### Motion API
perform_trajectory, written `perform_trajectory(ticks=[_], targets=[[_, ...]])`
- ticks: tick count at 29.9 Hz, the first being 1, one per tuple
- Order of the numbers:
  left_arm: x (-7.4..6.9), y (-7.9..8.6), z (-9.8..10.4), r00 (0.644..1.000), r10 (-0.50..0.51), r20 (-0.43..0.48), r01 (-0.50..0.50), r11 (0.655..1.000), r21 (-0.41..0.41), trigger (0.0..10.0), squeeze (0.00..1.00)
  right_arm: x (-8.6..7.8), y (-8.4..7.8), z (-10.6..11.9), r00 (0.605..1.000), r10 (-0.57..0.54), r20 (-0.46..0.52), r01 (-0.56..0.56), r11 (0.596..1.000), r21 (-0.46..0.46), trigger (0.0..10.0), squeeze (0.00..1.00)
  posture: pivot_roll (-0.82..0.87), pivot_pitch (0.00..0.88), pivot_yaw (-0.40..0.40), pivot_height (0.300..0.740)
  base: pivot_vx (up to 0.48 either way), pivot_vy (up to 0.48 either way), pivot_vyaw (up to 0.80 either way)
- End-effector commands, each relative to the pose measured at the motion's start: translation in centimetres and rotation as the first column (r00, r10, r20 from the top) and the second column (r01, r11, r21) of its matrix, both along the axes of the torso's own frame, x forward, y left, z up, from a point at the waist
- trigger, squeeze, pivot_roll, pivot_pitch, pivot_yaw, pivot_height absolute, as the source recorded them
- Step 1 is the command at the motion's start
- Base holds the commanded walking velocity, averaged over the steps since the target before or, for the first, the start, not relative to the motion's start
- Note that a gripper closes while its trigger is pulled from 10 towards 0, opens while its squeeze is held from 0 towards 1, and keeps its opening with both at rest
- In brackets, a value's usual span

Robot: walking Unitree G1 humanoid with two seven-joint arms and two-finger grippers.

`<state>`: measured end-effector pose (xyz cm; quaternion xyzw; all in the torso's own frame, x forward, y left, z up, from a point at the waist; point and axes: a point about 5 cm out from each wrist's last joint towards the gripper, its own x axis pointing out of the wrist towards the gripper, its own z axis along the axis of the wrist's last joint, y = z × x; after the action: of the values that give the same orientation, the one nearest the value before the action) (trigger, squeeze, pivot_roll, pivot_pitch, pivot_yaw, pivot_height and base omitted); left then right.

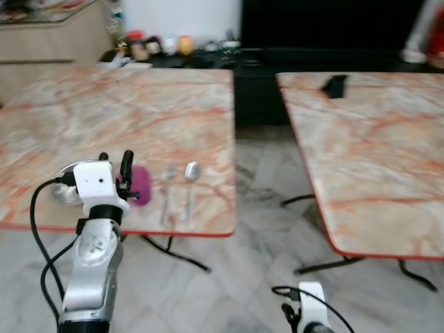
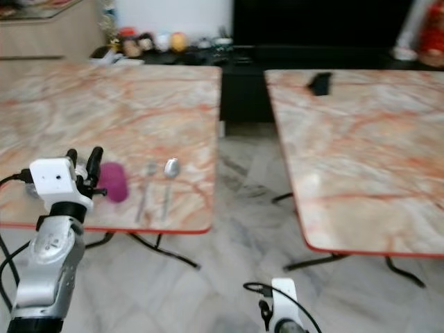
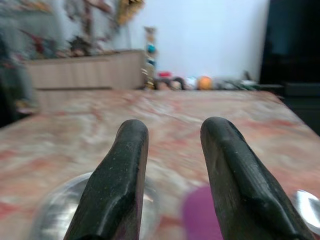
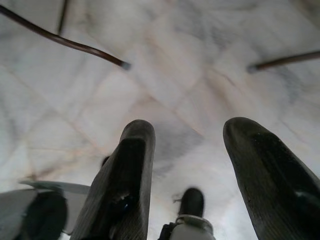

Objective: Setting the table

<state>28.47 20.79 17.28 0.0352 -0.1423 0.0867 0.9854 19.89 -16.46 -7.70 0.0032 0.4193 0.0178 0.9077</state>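
Nearest, the left gripper (image 1: 116,161) hovers unclenched above the round shiny metal bowl (image 3: 65,212) beside the small purple cup (image 1: 139,184) (metal spoon (image 1: 191,182) beyond); lower straight, straddling its rim, while the right gripper (image 4: 192,175) hangs released over the floor.

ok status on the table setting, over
Left gripper open, raised at near edge of left table, empty. Right gripper open, low over floor. Purple cup, fork, spoon laid out. Nothing blocking.

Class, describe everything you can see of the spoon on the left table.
The spoon looks like silvery metal, with an oval bowl and a slim straight handle. It lies flat on the marble-patterned left table near its front edge, bowl pointing away from the robot. A fork lies parallel just to its left, apart from it. Nothing grips it.
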Motion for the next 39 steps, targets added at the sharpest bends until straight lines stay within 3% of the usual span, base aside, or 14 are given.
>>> perform_trajectory(ticks=[1, 7, 39], targets=[[0.21, -0.80, 0.54, 1.000, -0.025, 0.017, 0.025, 1.000, -0.002, 10.0, 0.00, -0.46, -0.72, -0.19, 1.000, -0.018, -0.014, 0.018, 1.000, -0.010, 10.0, 0.00, -0.03, 0.000, 0.034, 0.740, 0.000, 0.000, 0.00], [0.22, -0.86, 0.59, 0.999, -0.027, 0.021, 0.027, 1.000, -0.006, 10.0, 0.00, -0.46, -0.70, -0.20, 1.000, -0.014, -0.015, 0.014, 1.000, -0.011, 10.0, 0.00, -0.03, 0.000, 0.034, 0.740, 0.000, 0.000, 0.00], [0.32, -1.27, 0.51, 0.998, -0.057, 0.012, 0.057, 0.998, -0.011, 10.0, 0.00, -0.59, -0.67, -0.26, 1.000, -0.002, -0.019, 0.002, 1.000, -0.011, 10.0, 0.00, -0.03, 0.000, 0.039, 0.740, 0.000, 0.480, 0.00]])
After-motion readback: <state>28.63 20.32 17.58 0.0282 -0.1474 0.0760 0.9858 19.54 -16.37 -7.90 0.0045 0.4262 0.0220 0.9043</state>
